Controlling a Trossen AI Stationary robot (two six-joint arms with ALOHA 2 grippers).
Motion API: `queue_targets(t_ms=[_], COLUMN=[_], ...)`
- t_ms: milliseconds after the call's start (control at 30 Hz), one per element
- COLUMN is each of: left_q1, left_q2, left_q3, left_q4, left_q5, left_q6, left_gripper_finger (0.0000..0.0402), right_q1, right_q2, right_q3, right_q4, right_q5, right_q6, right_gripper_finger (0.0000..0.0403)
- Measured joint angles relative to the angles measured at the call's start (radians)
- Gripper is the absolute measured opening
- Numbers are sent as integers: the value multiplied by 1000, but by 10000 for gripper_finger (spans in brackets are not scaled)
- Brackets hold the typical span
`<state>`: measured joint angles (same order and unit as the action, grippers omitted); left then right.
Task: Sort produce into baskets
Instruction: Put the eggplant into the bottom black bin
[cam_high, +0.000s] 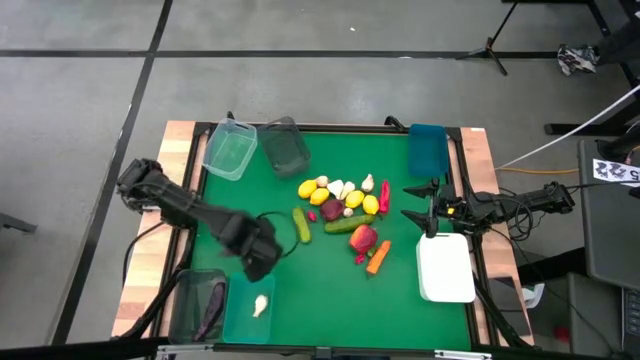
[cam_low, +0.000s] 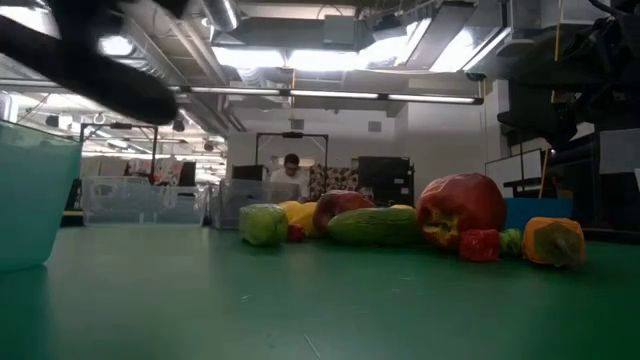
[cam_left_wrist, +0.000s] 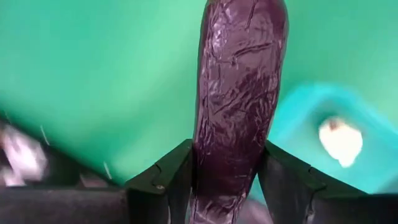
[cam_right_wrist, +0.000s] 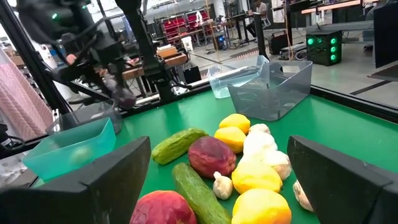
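Eggplant (cam_left_wrist: 239, 93) between left gripper (cam_left_wrist: 227, 180) jaws

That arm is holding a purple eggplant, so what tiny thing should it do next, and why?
Probably carry it a little further to the smoky grey tub and then let go. The left gripper is shut on the eggplant, another eggplant already lies in that tub, and the teal tub beside it holds a garlic bulb.

Overhead, table-level and two wrist cameras, all sharing the green table (cam_high: 330, 290).
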<state>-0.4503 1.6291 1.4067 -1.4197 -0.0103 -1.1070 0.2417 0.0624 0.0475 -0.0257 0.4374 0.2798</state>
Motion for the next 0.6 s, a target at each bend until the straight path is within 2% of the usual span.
queue_targets(t_ms=[200,433,600], left_q1=[-189,-379,-471], left_q2=[0,1,0], left_q3=[0,0,0], left_q4=[-17,-19,-32], left_q5=[115,389,425], left_q6=[-385,-745,-976], left_gripper_finger=[157,157,157], right_q1=[0,0,0], right_q2=[0,0,0], right_q3=[0,0,0], right_q4=[-1,-2,-2], right_q5=[-2,-2,-3], right_q6=[0,-1,-1], right_gripper_finger=[376,376,376])
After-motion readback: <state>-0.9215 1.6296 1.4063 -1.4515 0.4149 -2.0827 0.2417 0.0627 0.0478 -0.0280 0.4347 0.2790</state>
